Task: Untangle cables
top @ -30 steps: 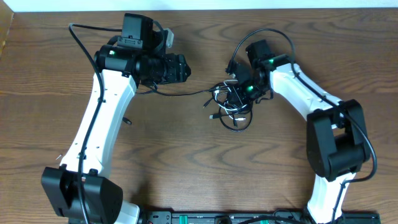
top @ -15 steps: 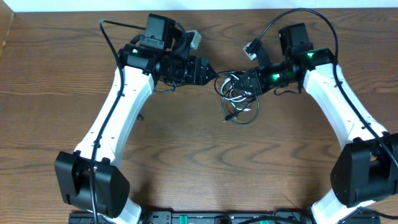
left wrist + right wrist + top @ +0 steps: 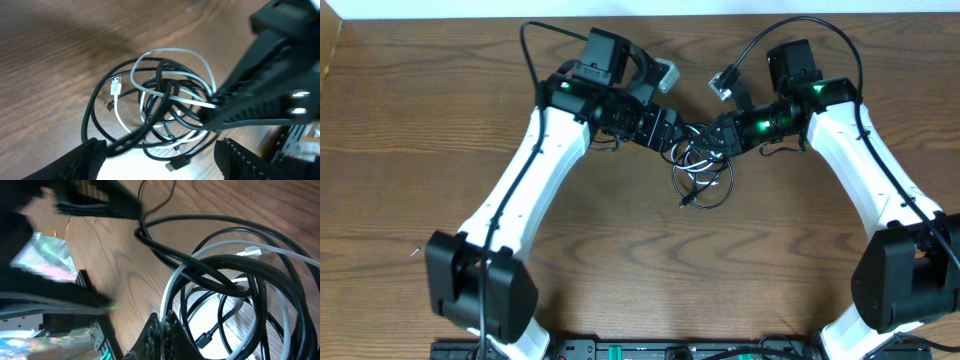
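The cables (image 3: 702,176) are a tangle of black loops and one white cord on the wooden table between the two arms. They also show in the left wrist view (image 3: 165,105) and the right wrist view (image 3: 235,280). My right gripper (image 3: 718,136) is shut at the tangle's upper right edge, pinching the white cable (image 3: 172,295) and holding the loops partly lifted. My left gripper (image 3: 678,133) is open at the tangle's upper left. Its fingers (image 3: 160,152) straddle a black plug end (image 3: 176,165), and a black loop runs against its left finger.
The brown wooden table (image 3: 620,250) spreads round the tangle. A black equipment bar (image 3: 650,351) lies along the front edge. The table's far edge meets a white strip (image 3: 640,8). Both arm bases stand at the front corners.
My left arm has swung right until its open gripper reaches the tangle. My right gripper moved up with the cables a second ago and has since held still.
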Controlling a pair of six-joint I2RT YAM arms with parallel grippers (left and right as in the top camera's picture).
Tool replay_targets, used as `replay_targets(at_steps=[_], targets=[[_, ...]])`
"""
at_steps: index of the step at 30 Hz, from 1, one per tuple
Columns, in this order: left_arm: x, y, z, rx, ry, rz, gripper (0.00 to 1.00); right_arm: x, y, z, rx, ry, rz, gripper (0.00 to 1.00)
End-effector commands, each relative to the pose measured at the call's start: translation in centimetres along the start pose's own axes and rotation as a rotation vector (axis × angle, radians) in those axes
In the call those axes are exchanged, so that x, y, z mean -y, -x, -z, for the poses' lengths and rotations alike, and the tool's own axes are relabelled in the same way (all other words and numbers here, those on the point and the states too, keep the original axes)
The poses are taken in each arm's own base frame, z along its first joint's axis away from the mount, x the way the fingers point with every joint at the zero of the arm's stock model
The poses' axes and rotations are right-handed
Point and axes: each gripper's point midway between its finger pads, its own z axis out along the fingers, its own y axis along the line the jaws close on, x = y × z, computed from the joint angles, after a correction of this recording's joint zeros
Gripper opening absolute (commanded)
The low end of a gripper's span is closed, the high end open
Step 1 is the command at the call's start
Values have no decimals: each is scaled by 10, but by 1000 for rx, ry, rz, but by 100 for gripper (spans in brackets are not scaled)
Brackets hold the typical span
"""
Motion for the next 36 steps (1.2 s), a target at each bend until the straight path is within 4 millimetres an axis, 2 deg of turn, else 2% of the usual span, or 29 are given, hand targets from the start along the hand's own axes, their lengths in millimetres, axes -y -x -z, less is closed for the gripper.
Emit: replay_targets(at_steps=[1, 4, 6, 8, 9, 11, 14, 17, 23, 26, 28, 31, 34, 36], targets=[[-7, -6, -17, -35, -15, -67, 75, -13, 3, 3, 15, 62, 25, 1], [-14, -6, -27, -42, -15, -65, 74, -13, 2, 3, 11, 65, 18, 1], [-18, -5, -34, -41, -15, -65, 62, -14, 1, 3, 8, 69, 15, 1], [-23, -5, -41, -44, -15, -63, 45, -17, 1, 4, 9, 85, 21, 1], [-24, -5, -44, -46, -15, -62, 30, -18, 0, 4, 10, 94, 23, 1], [-32, -7, -49, -55, 3, -43, 8, -20, 1, 7, 17, 114, 17, 1], [-51, -11, -53, -73, 95, 19, 8, -17, 3, 15, 36, 123, 1, 1], [-66, -12, -51, -77, 182, 58, 7, -20, 9, 32, 88, 172, 5, 1], [-75, -12, -47, -72, 222, 86, 8, -37, 27, 98, 275, 314, 47, 1], [-76, -12, -47, -71, 224, 96, 8, -35, 29, 127, 348, 288, 61, 1], [-76, -12, -47, -71, 224, 96, 8, -30, 29, 140, 374, 241, 54, 1], [-76, -12, -47, -71, 224, 96, 8, -9, 27, 155, 396, 95, -23, 1], [-77, -12, -46, -70, 225, 101, 8, 38, 15, 178, 421, -210, -214, 1], [-80, -12, -45, -68, 230, 108, 8, 67, 1, 203, 453, -426, -351, 1]])
